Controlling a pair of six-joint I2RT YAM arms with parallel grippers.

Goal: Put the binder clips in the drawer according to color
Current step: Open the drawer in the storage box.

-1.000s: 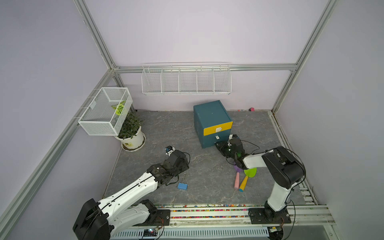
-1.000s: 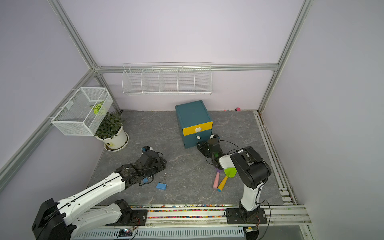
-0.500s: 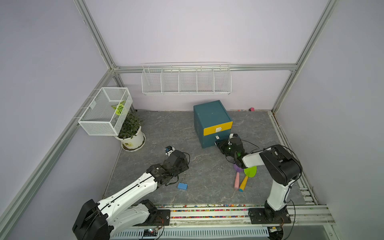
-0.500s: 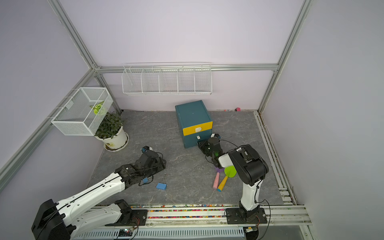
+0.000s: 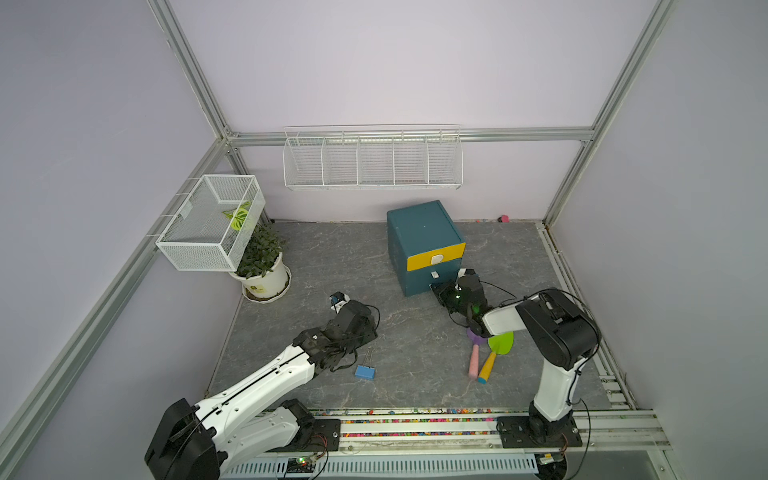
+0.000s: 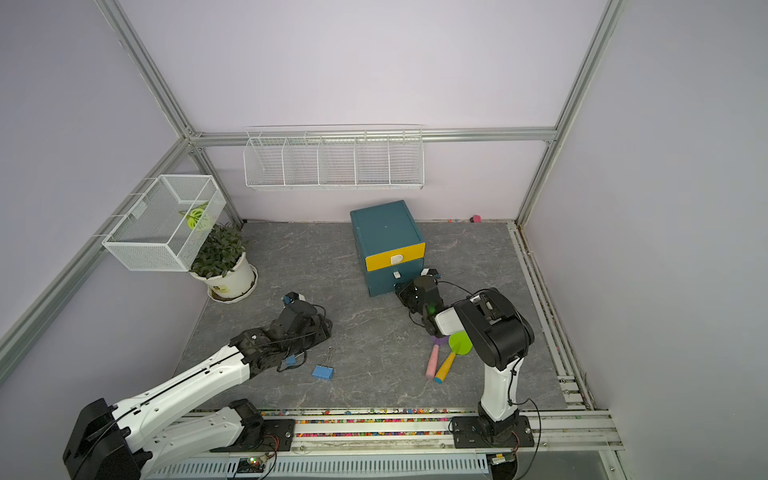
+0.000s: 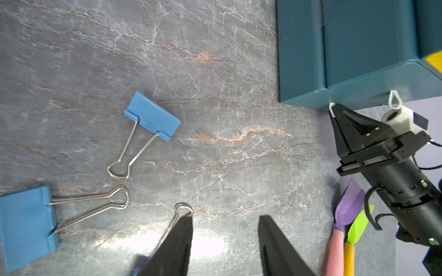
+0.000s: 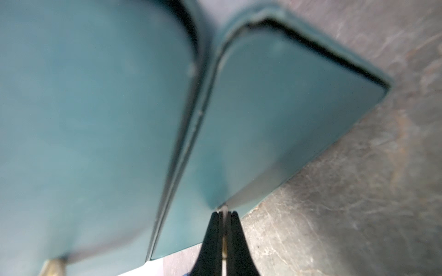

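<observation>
Right claw (image 8: 223,214) tight on drawer pull (image 7: 331,108)

Blue binder clips (image 7: 153,117) lie flat, wire handles folded out, toward the table's (image 5: 415,386) front edge. The teal drawer cabinet (image 5: 419,228), its top drawer yellow, stands by the back edge.

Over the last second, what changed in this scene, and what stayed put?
The right tool closed on the white pull of the bottom drawer; its arm barely shifted. The left tool stayed open and in place over the floor. The blue clip beside it and the toy shovels did not move.
</observation>
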